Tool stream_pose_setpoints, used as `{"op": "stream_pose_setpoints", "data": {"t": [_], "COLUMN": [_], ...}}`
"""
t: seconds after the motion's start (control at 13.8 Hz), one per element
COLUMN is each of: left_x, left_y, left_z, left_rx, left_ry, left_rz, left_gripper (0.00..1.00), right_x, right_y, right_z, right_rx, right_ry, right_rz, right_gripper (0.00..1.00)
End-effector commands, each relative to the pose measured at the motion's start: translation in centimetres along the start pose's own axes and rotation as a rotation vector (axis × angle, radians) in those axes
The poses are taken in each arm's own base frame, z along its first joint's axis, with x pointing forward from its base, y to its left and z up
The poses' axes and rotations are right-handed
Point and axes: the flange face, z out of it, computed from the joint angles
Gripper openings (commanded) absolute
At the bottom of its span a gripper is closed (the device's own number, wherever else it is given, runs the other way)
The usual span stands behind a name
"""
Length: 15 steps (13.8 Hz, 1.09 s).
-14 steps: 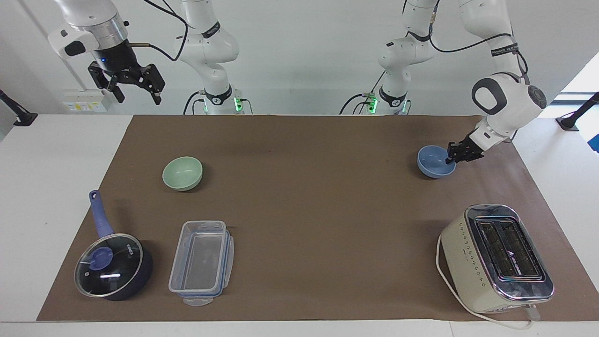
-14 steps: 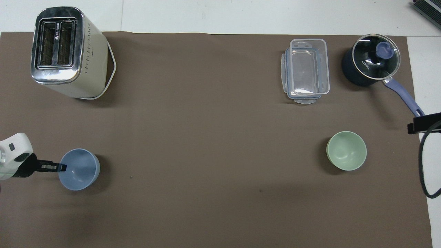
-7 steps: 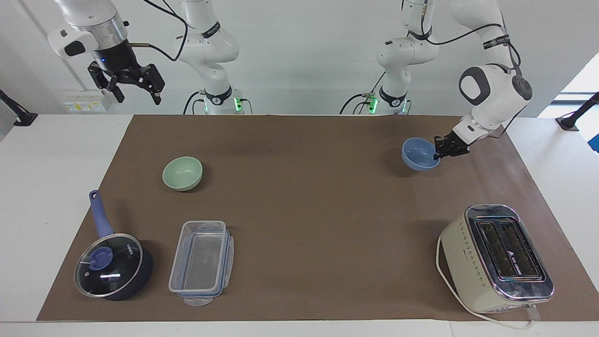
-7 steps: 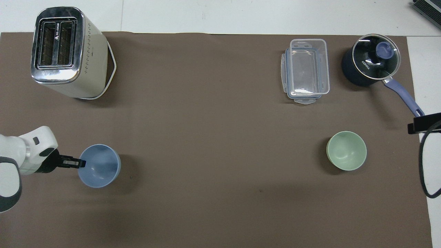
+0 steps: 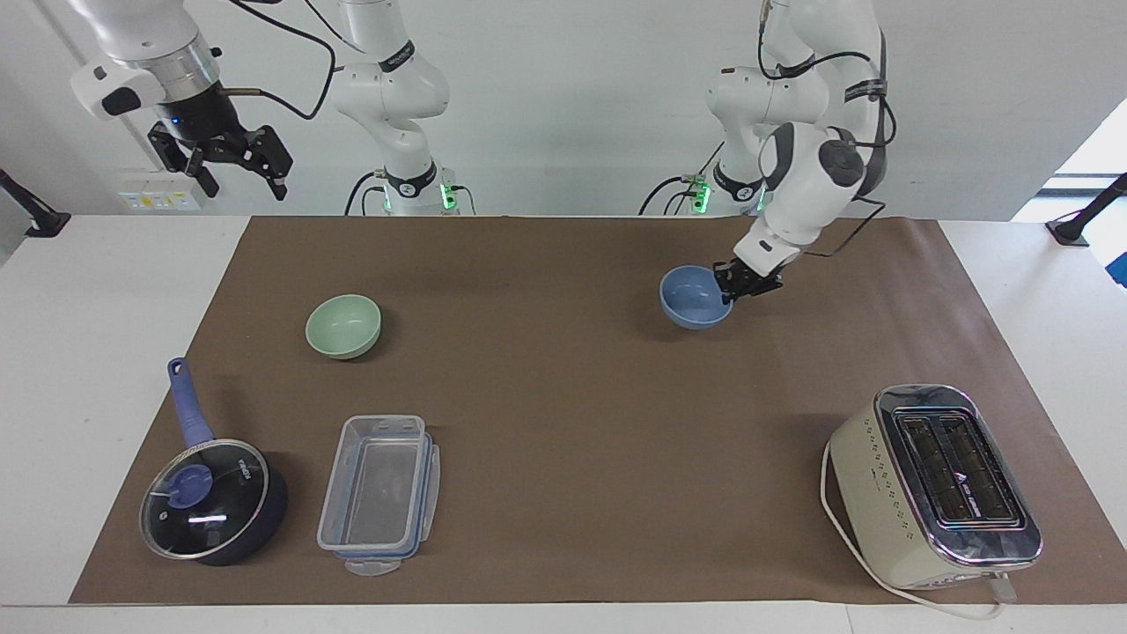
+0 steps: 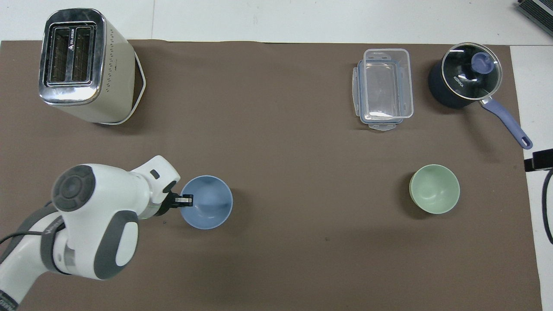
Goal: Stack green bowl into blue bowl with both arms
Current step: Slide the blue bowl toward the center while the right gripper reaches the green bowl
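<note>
The left gripper (image 5: 727, 297) has its jaws pinched tight on the rim of the blue bowl (image 5: 691, 299), gripping the wall on the side toward the left arm's end of the tabletop (image 5: 53, 352). In the overhead view the same gripper (image 6: 186, 200) meets the blue bowl (image 6: 206, 201) at its edge, w/ the left arm's white forearm coming in from below. The bowl sits upright, low over the brown mat (image 5: 572, 423) or resting on it; can't tell which. It is roughly mid-mat, somewhat toward the left arm's end.

The green bowl (image 5: 343, 326) stands upright on the mat toward the right arm's end, well apart from the blue one, nothing touching it. Overhead it shows as a mint circle (image 6: 434, 188).

The right gripper (image 5: 236, 165) hangs high in the air w/ jaws spread wide, holding nothing, above the tabletop edge at the right arm's end; that arm is moving.

Other items: a dark blue lidded saucepan (image 5: 214, 500) and a clear plastic container (image 5: 380, 491) sit farther from the robots than the green bowl, side by side. A cream toaster (image 5: 933, 484) stands at the left arm's end, farther from the robots than the blue bowl.
</note>
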Motion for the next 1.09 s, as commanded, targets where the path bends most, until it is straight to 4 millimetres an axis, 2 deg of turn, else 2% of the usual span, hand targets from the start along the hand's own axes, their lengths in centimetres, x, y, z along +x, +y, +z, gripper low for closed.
{"op": "stream_pose_setpoints", "data": {"t": [0.0, 0.15, 0.22, 0.29, 0.51, 0.58, 0.73, 0.8, 0.87, 0.94, 1.02], "left_x": [1.2, 0.9, 0.1, -1.0, -1.0, -0.9, -1.0, -1.1, -1.0, -1.0, -1.1], "left_y": [6.5, 10.7, 12.2, 12.8, 12.7, 12.7, 12.2, 12.3, 12.2, 12.2, 12.2], "left_z": [1.4, 2.5, 3.3, 3.8, 5.5, 5.5, 5.7, 5.7, 5.6, 5.7, 5.6], "left_rx": [-0.008, -0.007, -0.005, 0.002, 0.013, 0.012, 0.017, 0.018, 0.017, 0.018, 0.019], "left_ry": [0.002, -0.005, -0.010, -0.025, -0.035, -0.032, -0.043, -0.046, -0.045, -0.046, -0.049], "left_rz": [-0.057, -0.067, -0.048, -0.029, -0.030, -0.033, -0.042, -0.041, -0.042, -0.039, -0.031], "left_gripper": [0.00, 0.00, 0.00, 0.00, 0.00, 0.00, 0.00, 0.05, 0.16, 0.34, 0.46], "right_x": [0.2, 0.5, 0.6, 0.9, 1.0, 1.0, 1.2, 1.3, 1.4, 1.5, 1.2], "right_y": [0.4, 0.5, 1.3, 1.7, 1.5, 1.8, 2.4, 2.3, 2.4, 2.8, 3.0], "right_z": [2.6, 6.4, 8.5, 10.5, 16.6, 19.0, 22.3, 23.4, 24.5, 26.2, 27.6], "right_rx": [0.019, 0.022, 0.022, 0.021, 0.048, 0.059, 0.050, 0.051, 0.050, 0.047, 0.041], "right_ry": [0.029, 0.006, 0.003, 0.020, 0.054, 0.062, 0.095, 0.091, 0.085, 0.081, 0.089], "right_rz": [-0.029, -0.051, -0.055, -0.055, -0.050, -0.060, -0.094, -0.091, -0.095, -0.100, -0.113], "right_gripper": [1.00, 1.00, 1.00, 1.00, 1.00, 1.00, 1.00, 1.00, 1.00, 1.00, 1.00]}}
